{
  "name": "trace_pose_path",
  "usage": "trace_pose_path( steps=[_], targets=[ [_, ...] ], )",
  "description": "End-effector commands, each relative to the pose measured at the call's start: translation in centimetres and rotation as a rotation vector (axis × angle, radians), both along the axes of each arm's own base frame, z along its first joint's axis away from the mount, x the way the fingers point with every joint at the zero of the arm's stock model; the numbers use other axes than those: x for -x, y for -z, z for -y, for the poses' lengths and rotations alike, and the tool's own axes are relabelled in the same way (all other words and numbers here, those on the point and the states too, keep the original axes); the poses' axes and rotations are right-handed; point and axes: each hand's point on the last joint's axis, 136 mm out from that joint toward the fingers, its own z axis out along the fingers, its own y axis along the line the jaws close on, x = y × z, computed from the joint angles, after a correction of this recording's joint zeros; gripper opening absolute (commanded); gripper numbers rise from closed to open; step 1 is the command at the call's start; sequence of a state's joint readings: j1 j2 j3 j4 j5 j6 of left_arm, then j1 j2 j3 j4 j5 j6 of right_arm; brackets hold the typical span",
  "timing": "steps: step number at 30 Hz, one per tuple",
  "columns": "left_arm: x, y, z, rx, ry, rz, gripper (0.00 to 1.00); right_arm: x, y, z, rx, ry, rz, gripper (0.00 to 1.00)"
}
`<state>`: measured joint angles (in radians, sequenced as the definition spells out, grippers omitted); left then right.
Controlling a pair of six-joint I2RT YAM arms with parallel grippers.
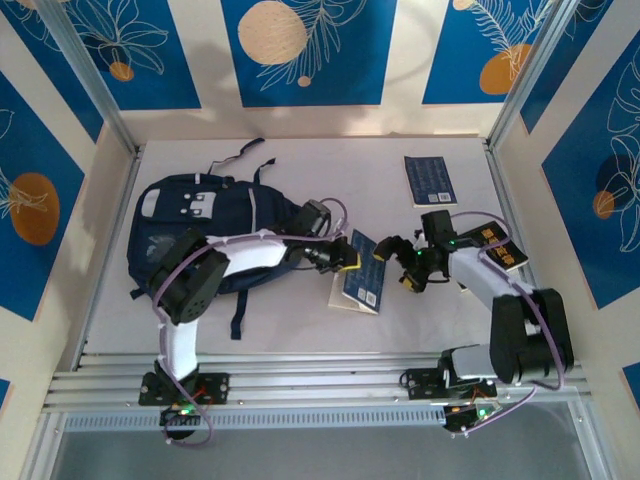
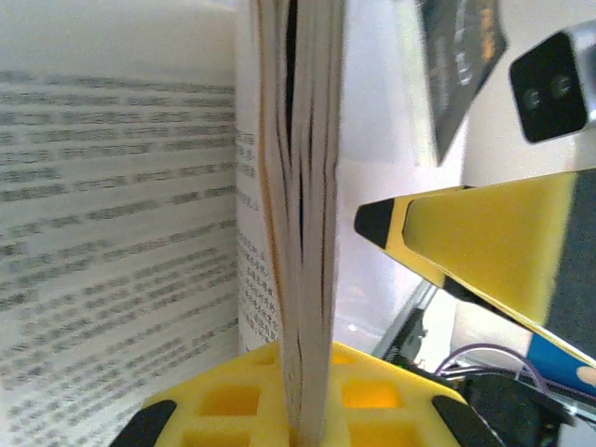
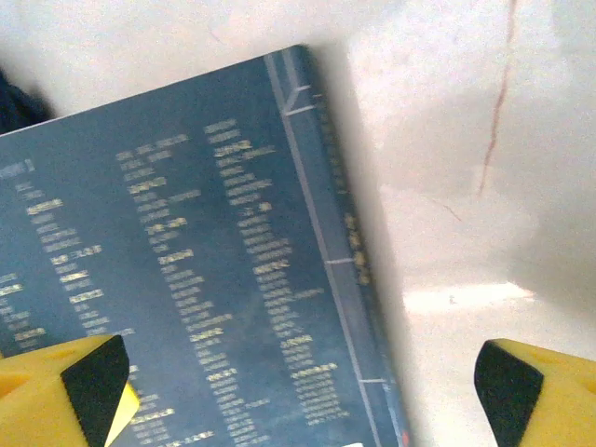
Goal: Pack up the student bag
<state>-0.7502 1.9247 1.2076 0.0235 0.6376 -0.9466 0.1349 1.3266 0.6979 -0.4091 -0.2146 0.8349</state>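
While bag [image 1: 200, 230] lies aside, step: picking up book [image 1: 362, 287].
Left gripper [image 1: 343, 262]: clamping pages.
Right gripper [image 1: 396, 264]: spread — empty.
Next: you pass it to the right gripper.

Print on the book [image 3: 186, 261] and its page [image 2: 112, 233] — too blurred to read.

Navy-blue student bag [image 1: 228, 208], largest object in view, pale grey patches and stripes across its front, lying flat on the left half of the white table [image 1: 300, 165], dark straps trailing loose toward the back and near edges
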Motion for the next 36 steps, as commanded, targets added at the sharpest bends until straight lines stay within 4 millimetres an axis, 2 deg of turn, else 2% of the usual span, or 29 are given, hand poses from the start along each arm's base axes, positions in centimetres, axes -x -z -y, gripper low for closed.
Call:
trace_pose_path(
  steps=[1, 6, 10, 15, 20, 23, 26, 30, 31, 34, 36],
  targets=[
    [-0.9, -6.2, 0.1, 0.141, -0.021, 0.049, 0.03, 1.1, -0.6, 0.6, -0.079, 0.026, 0.014, 0.98],
    [-0.6, -9.0, 0.3, 0.235, -0.032, 0.04, 0.0, 0.8, -3.2, -1.8, -0.376, -0.025, 0.114, 0.99],
    [-0.3, -10.2, 0.2, 0.266, -0.035, 0.047, 0.0, 0.7, -5.4, -3.4, -0.559, -0.085, 0.177, 0.99],
    [-0.1, -9.9, 0.1, 0.262, -0.03, 0.046, 0.0, 0.9, -7.6, -3.9, -0.636, -0.108, 0.262, 0.97],
    [0.0, -9.3, 0.1, 0.264, -0.022, 0.032, 0.0, 1.1, -9.1, -4.3, -0.665, -0.128, 0.312, 0.89],
    [0.1, -9.2, 0.2, 0.264, -0.016, 0.029, 0.0, 1.2, -9.2, -4.2, -0.647, -0.118, 0.312, 0.78],
    [0.2, -9.1, 0.1, 0.262, -0.014, 0.026, 0.0, 1.1, -8.9, -3.9, -0.611, -0.101, 0.309, 0.55],
    [0.4, -9.1, 0.0, 0.257, -0.007, 0.023, 0.05, 1.2, -9.0, -3.9, -0.587, -0.112, 0.318, 0.34],
    [0.5, -9.0, 0.0, 0.25, -0.006, 0.024, 0.09, 1.3, -9.0, -3.9, -0.58, -0.116, 0.321, 0.29],
    [0.6, -8.5, -0.8, 0.201, -0.017, 0.041, 0.28, 1.3, -8.9, -3.4, -0.53, -0.107, 0.321, 0.08],
    [0.7, -7.9, -1.7, 0.143, -0.03, 0.055, 0.4, 1.3, -9.1, -3.3, -0.514, -0.112, 0.329, 0.02]
  ],
)
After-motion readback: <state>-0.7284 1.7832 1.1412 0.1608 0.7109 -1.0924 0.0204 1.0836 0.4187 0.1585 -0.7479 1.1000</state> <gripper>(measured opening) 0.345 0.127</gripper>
